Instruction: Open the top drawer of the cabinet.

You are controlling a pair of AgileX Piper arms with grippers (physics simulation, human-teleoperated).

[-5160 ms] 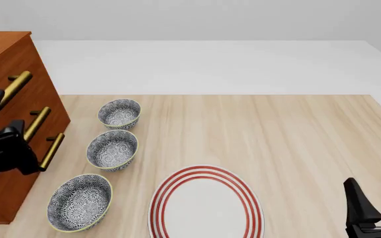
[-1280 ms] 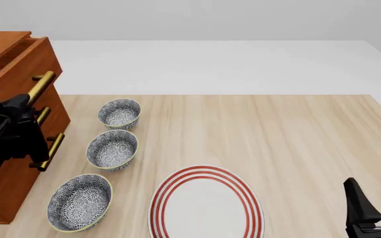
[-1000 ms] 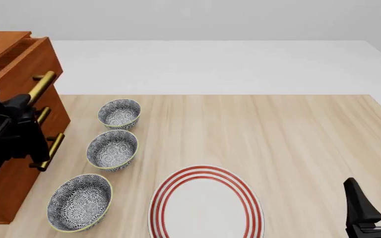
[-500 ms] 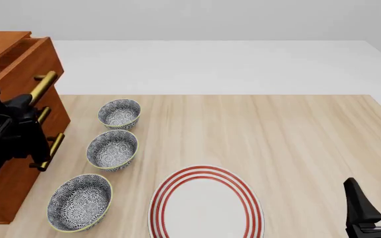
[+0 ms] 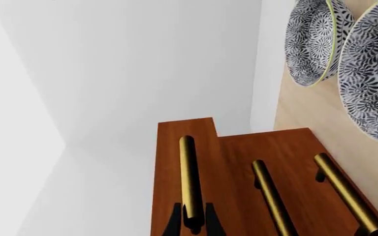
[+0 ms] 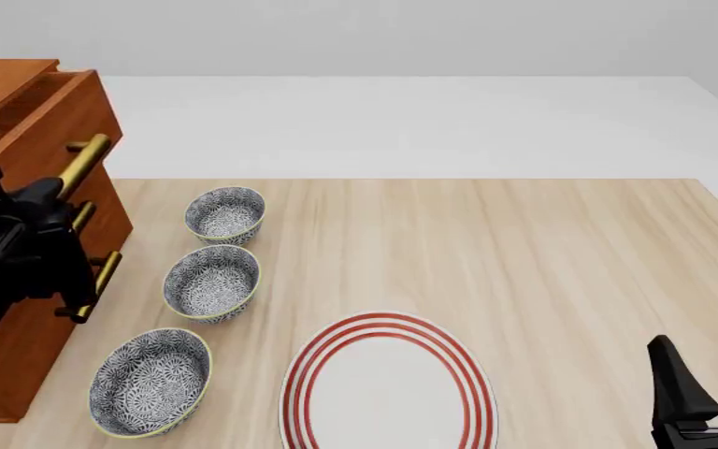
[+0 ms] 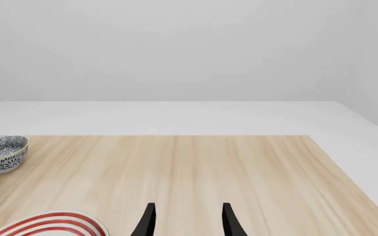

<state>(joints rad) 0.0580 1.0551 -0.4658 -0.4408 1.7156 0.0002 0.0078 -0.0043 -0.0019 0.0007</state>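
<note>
Right claw [image 6: 712, 374]: near right edge of the light wooden table [image 6: 559, 271], fingers apart, holding nothing. Left claw [image 5: 192, 223]: closed on the brass bar handle [image 5: 188, 177] of the reddish-brown top drawer [image 6: 48, 117], which projects from the tall reddish-brown wooden cabinet [image 6: 22, 355] at far left.

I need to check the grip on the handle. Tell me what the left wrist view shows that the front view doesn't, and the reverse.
Left wrist only: the left gripper closed on the top drawer handle, seen close, with the two lower handles alongside.
Front only: the drawer pulled out from the cabinet, the plate, a third bowl, the idle right gripper.
Both: the cabinet front, the brass handles, two bowls.
</note>
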